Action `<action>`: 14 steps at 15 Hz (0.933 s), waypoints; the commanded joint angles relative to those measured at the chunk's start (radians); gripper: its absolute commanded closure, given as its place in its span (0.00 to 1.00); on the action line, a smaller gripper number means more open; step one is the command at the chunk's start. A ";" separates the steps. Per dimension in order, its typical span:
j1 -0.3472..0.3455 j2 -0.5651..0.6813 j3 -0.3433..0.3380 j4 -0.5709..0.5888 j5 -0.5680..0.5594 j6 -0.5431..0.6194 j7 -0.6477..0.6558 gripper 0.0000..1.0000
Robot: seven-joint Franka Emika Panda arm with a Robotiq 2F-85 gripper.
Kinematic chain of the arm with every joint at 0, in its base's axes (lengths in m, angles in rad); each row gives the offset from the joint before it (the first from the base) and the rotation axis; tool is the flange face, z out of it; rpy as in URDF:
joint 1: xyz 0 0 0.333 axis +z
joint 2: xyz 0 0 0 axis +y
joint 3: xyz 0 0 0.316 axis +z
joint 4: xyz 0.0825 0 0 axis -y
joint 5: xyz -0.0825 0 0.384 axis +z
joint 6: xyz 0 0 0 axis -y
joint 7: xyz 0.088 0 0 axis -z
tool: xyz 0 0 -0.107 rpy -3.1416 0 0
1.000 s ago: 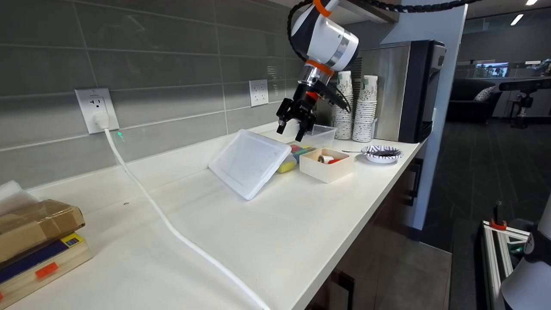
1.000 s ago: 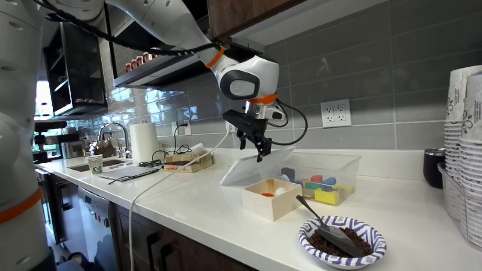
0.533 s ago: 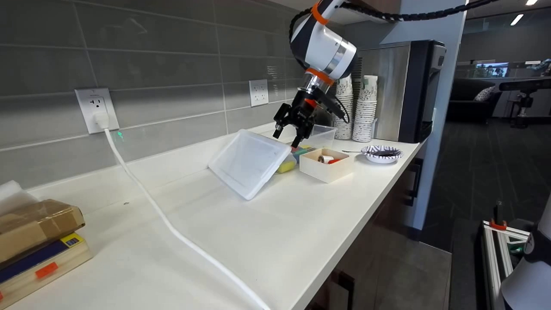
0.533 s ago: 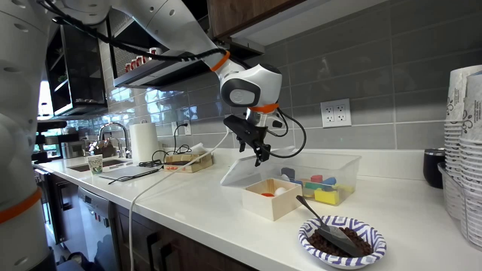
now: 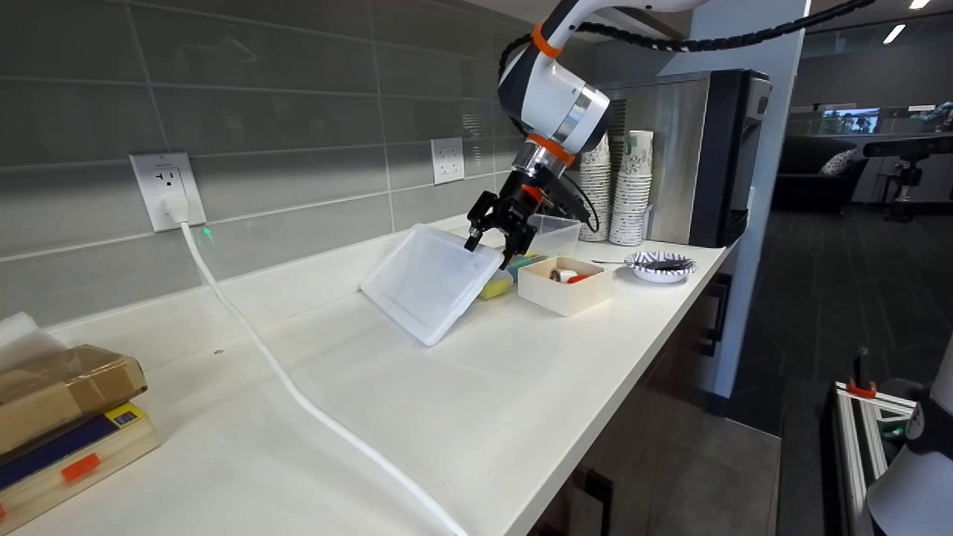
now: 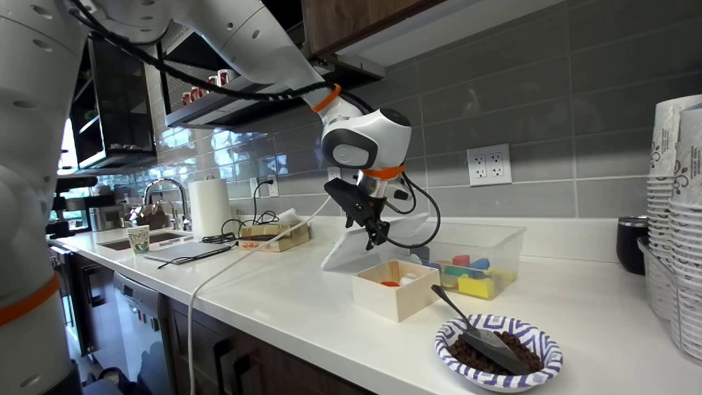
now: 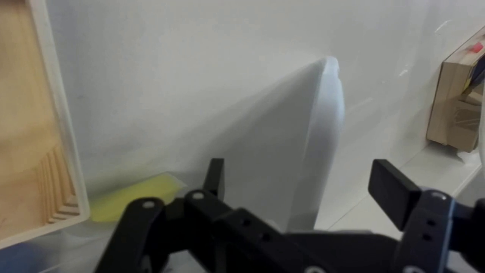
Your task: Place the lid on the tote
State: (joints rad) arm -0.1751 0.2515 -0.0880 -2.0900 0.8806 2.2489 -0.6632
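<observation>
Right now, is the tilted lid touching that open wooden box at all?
Apart. An exterior view shows a clear gap: white counter and a yellow block appear between the lid and the wooden box.

In an exterior view, the lid (image 5: 428,283) and end effector (image 5: 489,253) partly hide the tote (image 5: 557,237).

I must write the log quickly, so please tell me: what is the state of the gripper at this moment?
Gripper: open, holding nothing; in the wrist view, the edge of the lid shows between its spread fingers.
</observation>
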 commanded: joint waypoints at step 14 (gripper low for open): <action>-0.018 -0.040 0.009 -0.054 0.162 0.037 -0.133 0.98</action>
State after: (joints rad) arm -0.1865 0.2518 -0.0875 -2.0989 0.9707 2.2521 -0.7438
